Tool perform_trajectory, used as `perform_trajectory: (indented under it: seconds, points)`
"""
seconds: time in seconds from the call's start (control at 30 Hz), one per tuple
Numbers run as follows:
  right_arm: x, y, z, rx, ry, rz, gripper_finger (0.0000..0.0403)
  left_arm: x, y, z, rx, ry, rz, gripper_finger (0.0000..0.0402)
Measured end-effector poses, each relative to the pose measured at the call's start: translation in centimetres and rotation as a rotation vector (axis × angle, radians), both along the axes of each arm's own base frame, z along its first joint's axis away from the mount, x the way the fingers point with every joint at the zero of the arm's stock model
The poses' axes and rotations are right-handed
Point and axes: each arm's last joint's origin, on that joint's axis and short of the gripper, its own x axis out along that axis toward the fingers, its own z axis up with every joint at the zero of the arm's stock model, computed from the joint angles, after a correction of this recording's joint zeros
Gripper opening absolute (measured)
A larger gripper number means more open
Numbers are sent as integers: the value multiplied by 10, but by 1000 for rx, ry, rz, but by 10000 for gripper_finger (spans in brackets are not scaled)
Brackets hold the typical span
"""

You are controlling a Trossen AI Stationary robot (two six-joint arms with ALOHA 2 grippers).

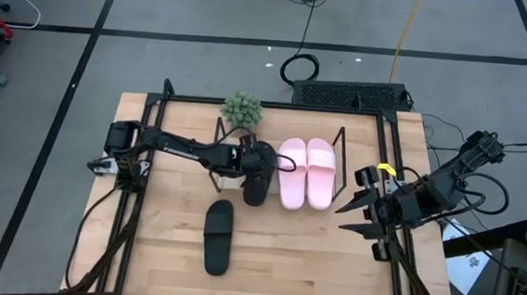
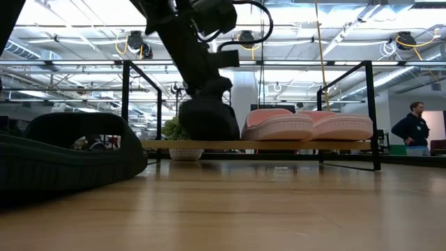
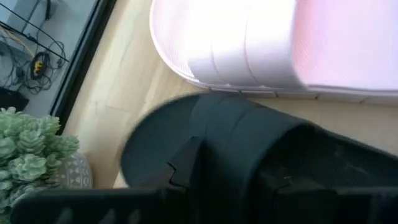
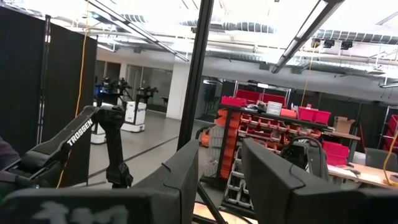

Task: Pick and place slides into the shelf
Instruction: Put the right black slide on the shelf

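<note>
The pale pink pair lies side by side on the shelf, and in the low view it rests sole-down on the wooden board. My left gripper reaches in from the table's left and is shut on a black slide, just left of the pink pair. The second black slide lies flat on the table in front of the shelf and fills the left of the low view. My right gripper hangs open near the table's right edge, touching nothing. My left gripper holds the black slide at its strap, coming from above and the table's left. One dark finger shows against the strap's side; the other is hidden by the slide. In the low view the slide sits at the board's level, just left of the pink slide.
A small potted plant stands at the shelf's far left corner, close to the left gripper. Black table-frame rods run along the left and right edges. A person stands far off in the room.
</note>
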Motion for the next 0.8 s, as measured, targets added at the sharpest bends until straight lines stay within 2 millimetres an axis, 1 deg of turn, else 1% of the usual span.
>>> perform_trajectory:
  seconds: [0.1, 0.2, 0.53, 0.63, 0.8]
  points:
    - [0, 0, 0, 0, 1, 0, 111, 2, 1, 7, 3, 1, -1, 86]
    - [0, 0, 0, 4, 6, 2, 111, 3, 2, 9, -12, -8, 6, 86]
    - [0, 1, -1, 20, 13, 12, 111, 3, 7, 8, -67, -39, 33, 87]
    - [1, 1, -2, 18, 19, 13, 111, 3, 10, 8, -87, -54, 53, 102]
    - [1, 1, -2, 17, 21, 13, 111, 4, 14, 8, -105, -79, 90, 151]
